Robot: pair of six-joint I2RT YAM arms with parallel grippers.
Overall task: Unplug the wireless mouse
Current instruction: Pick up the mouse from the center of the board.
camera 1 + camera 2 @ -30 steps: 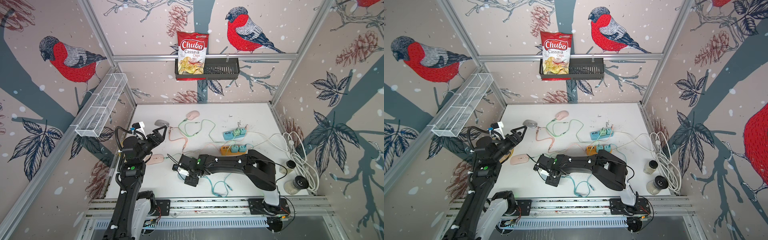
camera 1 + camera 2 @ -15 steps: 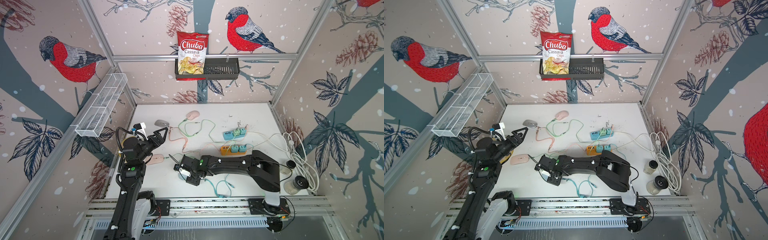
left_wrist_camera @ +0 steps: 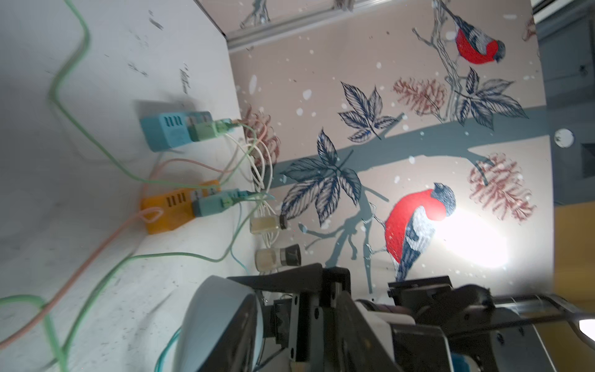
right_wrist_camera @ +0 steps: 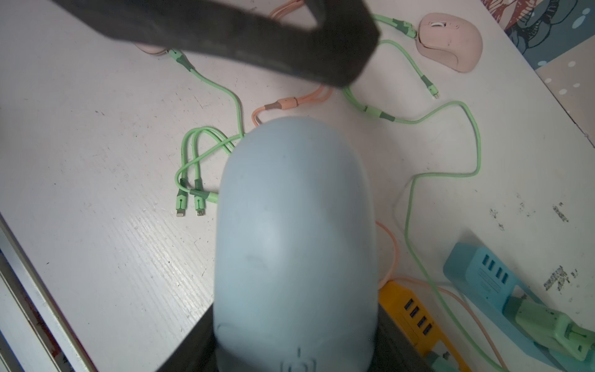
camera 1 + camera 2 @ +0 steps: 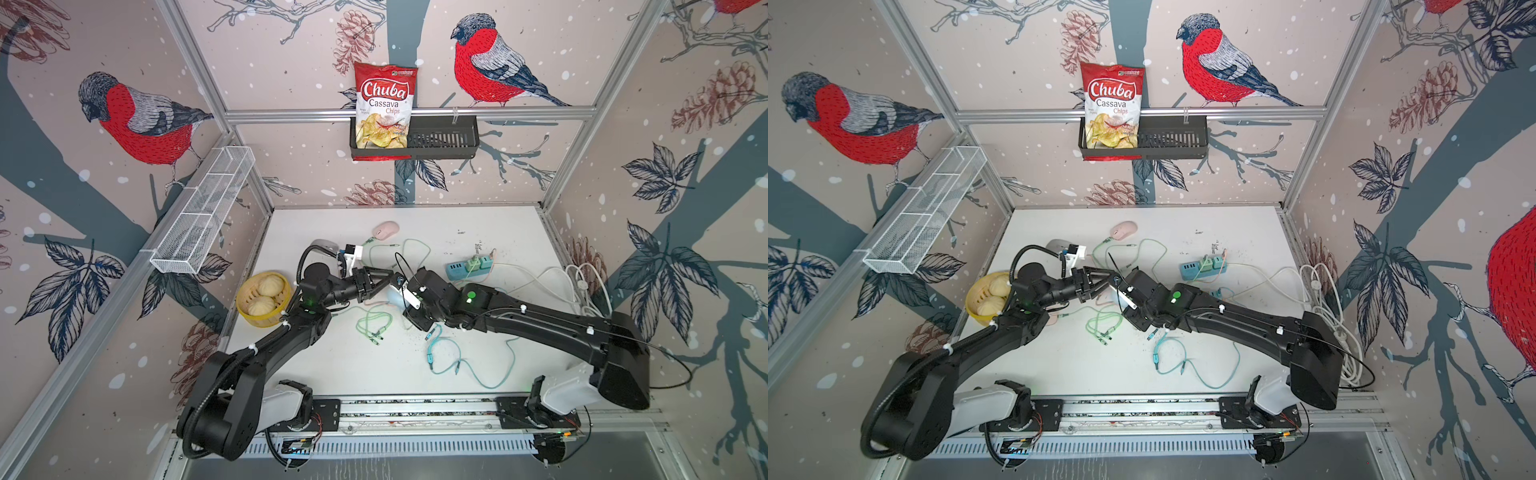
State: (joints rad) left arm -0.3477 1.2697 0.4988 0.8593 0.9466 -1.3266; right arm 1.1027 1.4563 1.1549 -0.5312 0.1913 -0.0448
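Between the jaws of the right claw sits the light-blue mouse, clamped at its sides and held off the white table. The right wrist view shows dark fingers against both flanks of its near end. Directly ahead of that claw's tips, the left claw points at the mouse's free end from the opposite side, its tips close to the shell. One of its fingers crosses the right wrist view as a blurred dark bar. The left claw is partly open, with nothing gripped; whether it is closing cannot be told, and the mouse's port is hidden in every view. Below the right claw, loose green cable ends lie on the table. Further ahead of it lies a pink mouse with a green plug at its nose. Beside the right claw, back toward its wrist, sit a blue hub and an orange hub.
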